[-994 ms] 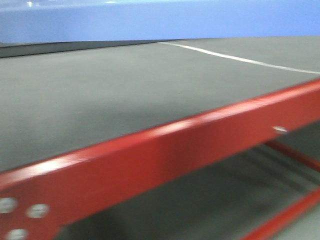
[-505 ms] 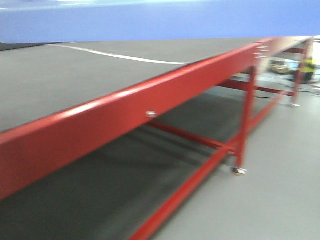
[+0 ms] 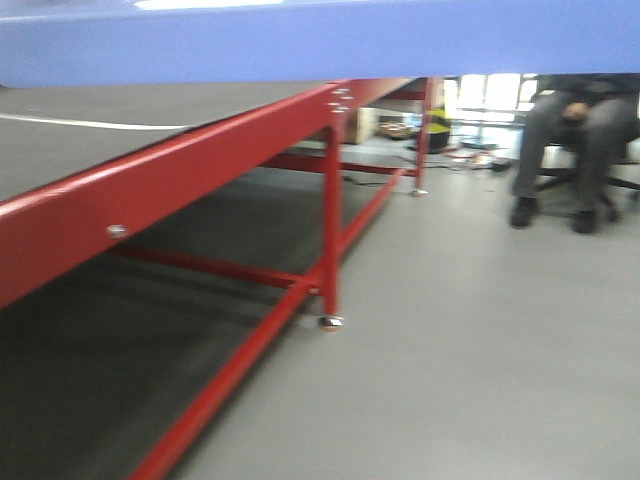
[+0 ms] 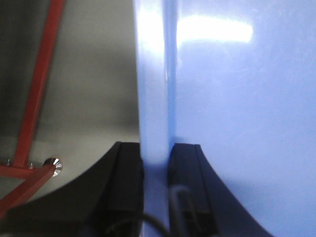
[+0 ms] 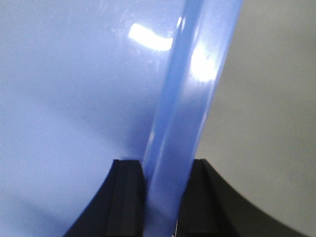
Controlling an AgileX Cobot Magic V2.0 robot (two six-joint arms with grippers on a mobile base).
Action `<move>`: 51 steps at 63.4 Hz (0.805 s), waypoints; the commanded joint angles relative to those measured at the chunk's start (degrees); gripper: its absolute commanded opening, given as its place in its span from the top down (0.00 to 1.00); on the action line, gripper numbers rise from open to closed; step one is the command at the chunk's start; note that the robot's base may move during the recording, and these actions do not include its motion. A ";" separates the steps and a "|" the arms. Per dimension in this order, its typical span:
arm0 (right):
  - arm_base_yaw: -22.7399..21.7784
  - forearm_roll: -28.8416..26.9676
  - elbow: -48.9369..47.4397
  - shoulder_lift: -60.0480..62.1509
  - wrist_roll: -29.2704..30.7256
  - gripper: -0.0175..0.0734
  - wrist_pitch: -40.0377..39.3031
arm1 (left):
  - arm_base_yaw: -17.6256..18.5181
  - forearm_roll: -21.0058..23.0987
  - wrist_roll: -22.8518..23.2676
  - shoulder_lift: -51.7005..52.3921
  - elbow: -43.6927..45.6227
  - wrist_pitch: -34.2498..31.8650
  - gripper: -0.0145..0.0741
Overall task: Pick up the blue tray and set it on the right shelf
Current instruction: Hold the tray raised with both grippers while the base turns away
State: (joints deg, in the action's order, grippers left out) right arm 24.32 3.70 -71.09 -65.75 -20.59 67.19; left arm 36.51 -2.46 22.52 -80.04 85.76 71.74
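The blue tray (image 3: 320,45) is a glossy light-blue band across the top of the front view, held up off the table. In the left wrist view my left gripper (image 4: 155,163) is shut on the blue tray's (image 4: 237,98) left rim, one black finger on each side of it. The right wrist view shows my right gripper (image 5: 165,170) shut on the blue tray's (image 5: 74,89) right rim in the same way. The right shelf is out of view.
A red-framed table (image 3: 180,165) with a black mat top runs along the left, its leg (image 3: 331,210) standing on the grey floor. A seated person's legs (image 3: 575,140) are at the far right. Small clutter lies on the floor far behind.
The front view has swung to the right: the table top filled the frame before, and now its end, the floor and a seated person show. The tray stays at the top of the view.
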 commanded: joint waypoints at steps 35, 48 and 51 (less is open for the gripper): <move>-0.23 1.18 -1.66 1.38 2.23 0.78 -2.67 | 0.49 0.31 -1.59 1.95 1.79 4.57 0.89; -0.23 1.18 -1.66 1.38 2.23 0.78 -2.67 | 0.49 0.34 -1.59 1.95 1.79 4.57 0.89; -0.23 1.18 -1.66 1.38 2.23 0.78 -2.67 | 0.49 0.34 -1.59 1.95 1.79 4.57 0.89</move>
State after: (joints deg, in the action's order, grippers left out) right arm 24.32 3.70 -71.09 -65.66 -20.58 67.23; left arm 36.51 -2.44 22.52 -80.04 85.76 71.84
